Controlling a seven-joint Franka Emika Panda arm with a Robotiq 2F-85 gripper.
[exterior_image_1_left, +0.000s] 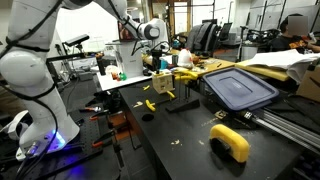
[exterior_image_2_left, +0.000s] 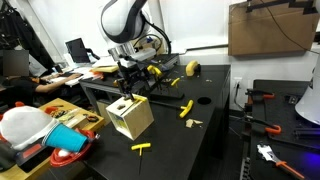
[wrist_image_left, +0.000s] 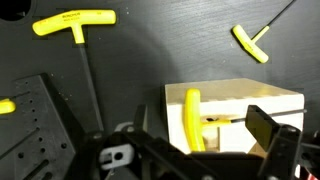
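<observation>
A pale wooden block (wrist_image_left: 245, 103) stands on the black table (wrist_image_left: 160, 60), with a yellow T-handle key (wrist_image_left: 193, 120) lying flat on its top. My gripper (wrist_image_left: 200, 126) hangs just above the block, open; its jaws stand apart on either side of the yellow handle without touching it. The dark right finger (wrist_image_left: 268, 126) shows over the block's top. In both exterior views the gripper (exterior_image_1_left: 160, 63) (exterior_image_2_left: 133, 84) is right over the block (exterior_image_1_left: 185, 75) (exterior_image_2_left: 130, 118).
More yellow T-handle keys lie loose on the table (wrist_image_left: 75, 24) (wrist_image_left: 250, 43) (exterior_image_2_left: 185, 108) (exterior_image_2_left: 143, 147). A blue lid (exterior_image_1_left: 240, 88) and a yellow curved object (exterior_image_1_left: 230, 142) sit nearby. A cluttered desk (exterior_image_2_left: 75, 70) stands behind.
</observation>
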